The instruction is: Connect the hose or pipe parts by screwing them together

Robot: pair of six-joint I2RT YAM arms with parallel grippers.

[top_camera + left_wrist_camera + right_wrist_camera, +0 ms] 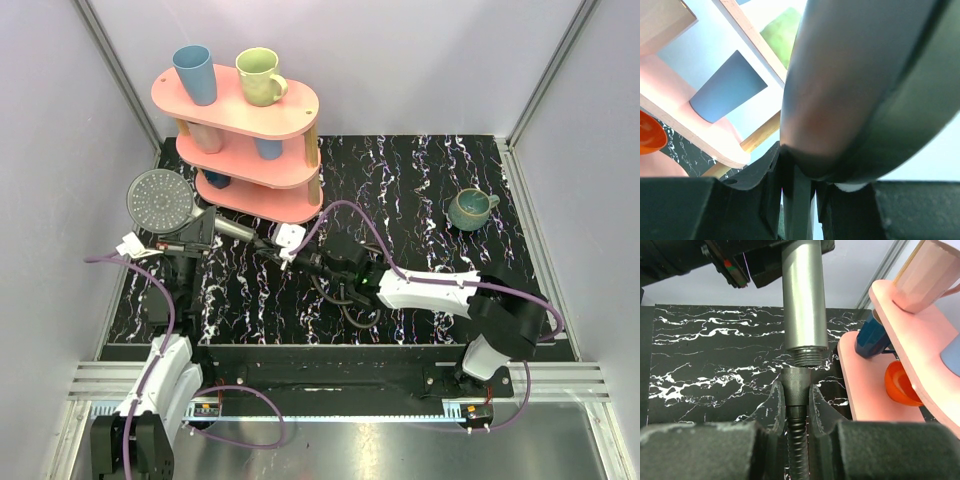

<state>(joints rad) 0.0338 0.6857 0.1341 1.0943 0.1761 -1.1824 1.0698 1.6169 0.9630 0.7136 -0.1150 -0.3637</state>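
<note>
While our left gripper point(797, 185) clamps the shower head point(802, 300), our right gripper point(795, 400) pinches the hose point(796, 440). Ends aligned; screwing remains.

Left end effector point(797, 170) clamped, right end effector point(796, 400) clamped

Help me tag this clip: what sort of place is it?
Likely a lab robot test cell, not a home: plain grey panel walls on aluminium posts, a black marbled mat, and a staged pink shelf of cups.
</note>
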